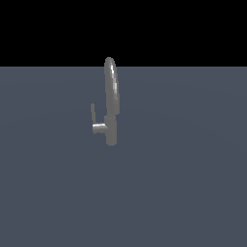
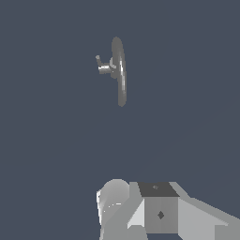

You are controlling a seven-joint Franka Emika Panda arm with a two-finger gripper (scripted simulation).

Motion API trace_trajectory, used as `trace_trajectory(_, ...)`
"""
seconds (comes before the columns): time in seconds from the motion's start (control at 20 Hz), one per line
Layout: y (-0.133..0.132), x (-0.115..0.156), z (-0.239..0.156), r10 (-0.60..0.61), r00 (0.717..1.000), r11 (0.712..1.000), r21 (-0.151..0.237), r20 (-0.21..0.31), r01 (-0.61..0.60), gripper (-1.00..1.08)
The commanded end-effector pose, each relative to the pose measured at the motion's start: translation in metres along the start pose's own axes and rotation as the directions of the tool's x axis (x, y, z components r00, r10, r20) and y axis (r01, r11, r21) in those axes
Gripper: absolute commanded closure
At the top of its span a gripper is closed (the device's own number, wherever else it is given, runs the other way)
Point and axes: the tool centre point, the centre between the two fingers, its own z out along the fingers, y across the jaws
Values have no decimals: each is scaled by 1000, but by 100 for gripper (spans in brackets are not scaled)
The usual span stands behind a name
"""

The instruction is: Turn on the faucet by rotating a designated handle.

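On the exterior view's left of the faucet [image 1: 111, 103] body, the handle [image 1: 92, 113] is standing as a thin lever pointing upward, its long axis roughly vertical, at the end of a stubby side cylinder [image 1: 99, 128] that is jutting out horizontally toward that side. Moving right, the short cylindrical body is rising into the tall arched spout [image 1: 112, 82]. The whole fixture is sitting near the middle of a plain grey-blue floor [image 1: 193, 193], with nothing else around it. No arm is showing in the exterior view.

In the wrist view the faucet [image 2: 120, 70] is appearing from above, well apart from the robot hardware at the frame edge, with the handle [image 2: 99, 60] poking out beside the spout's arc. The gripper [image 2: 140, 211] is only partly showing: grey and white blocky parts, no clear fingertips, so I cannot tell how far the fingers are spread; nothing is visibly being held. Judging from this, the approach is not yet done: the hand is needing to travel a good way toward the faucet and come in on the lever's side, crossing the lever's vertical axis to push it round.

No brands, labels or readable writing are showing anywhere.
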Motion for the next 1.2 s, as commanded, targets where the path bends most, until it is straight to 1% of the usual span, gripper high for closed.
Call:
trace_trajectory(0.0, 0, 0, 0, 0, 1000, 1000, 0, 0, 0, 108)
trace_trajectory(0.45, -13, 6, 13, -46, 999, 999, 5, 30, 45, 108)
trace_trajectory(0.65, -13, 6, 13, -45, 999, 999, 5, 29, 45, 108)
trace_trajectory(0.9, -16, 7, 7, -23, 1000, 1000, 2, 9, 23, 108)
trace_trajectory(1.15, -23, 7, -7, 30, 999, 1000, -2, -39, -30, 108)
